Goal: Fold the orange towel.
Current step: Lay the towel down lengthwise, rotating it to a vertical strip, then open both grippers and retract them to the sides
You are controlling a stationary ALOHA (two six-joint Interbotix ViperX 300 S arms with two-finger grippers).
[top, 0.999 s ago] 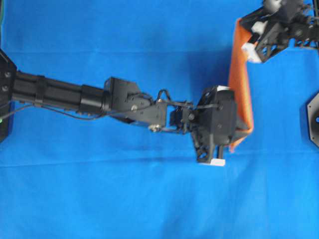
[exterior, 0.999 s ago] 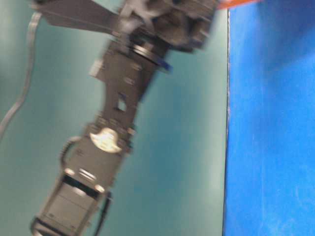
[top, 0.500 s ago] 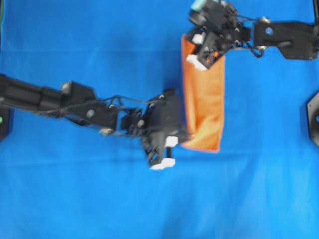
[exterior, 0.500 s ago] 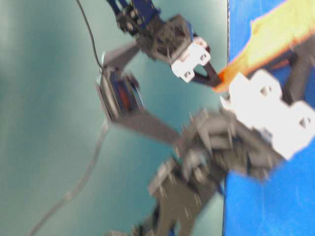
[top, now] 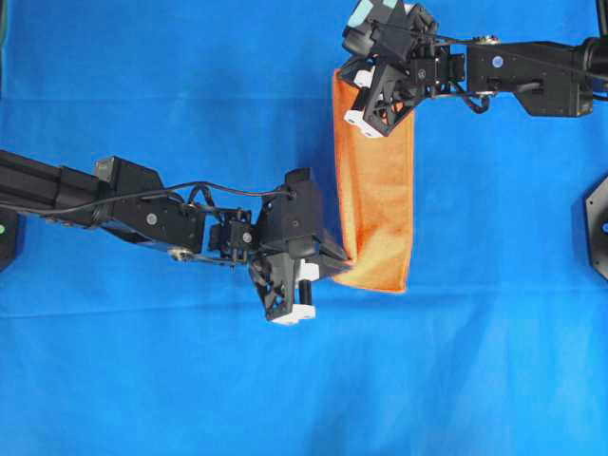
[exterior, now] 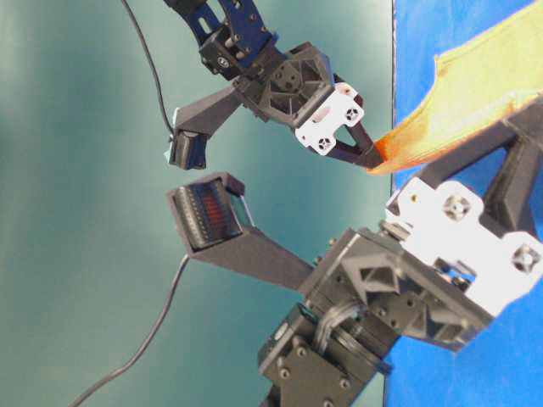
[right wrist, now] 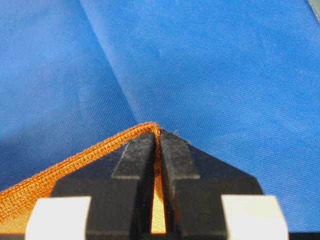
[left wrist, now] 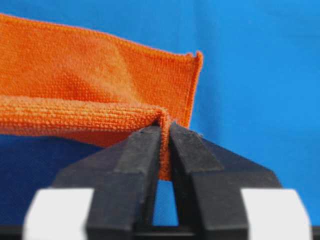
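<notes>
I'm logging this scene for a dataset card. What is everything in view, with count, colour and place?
orange towel: one, bright orange, a long folded strip held at two corners over the blue cloth, right of centre in the overhead view.
blue cloth: one, blue, covering the whole work surface.
backdrop: one, teal, beside the cloth's edge in the table-level view.
left pincer: one, black with white mounts, pinching the strip's near left corner.
right pincer: one, black with white mounts, shut on the far corner.
</notes>
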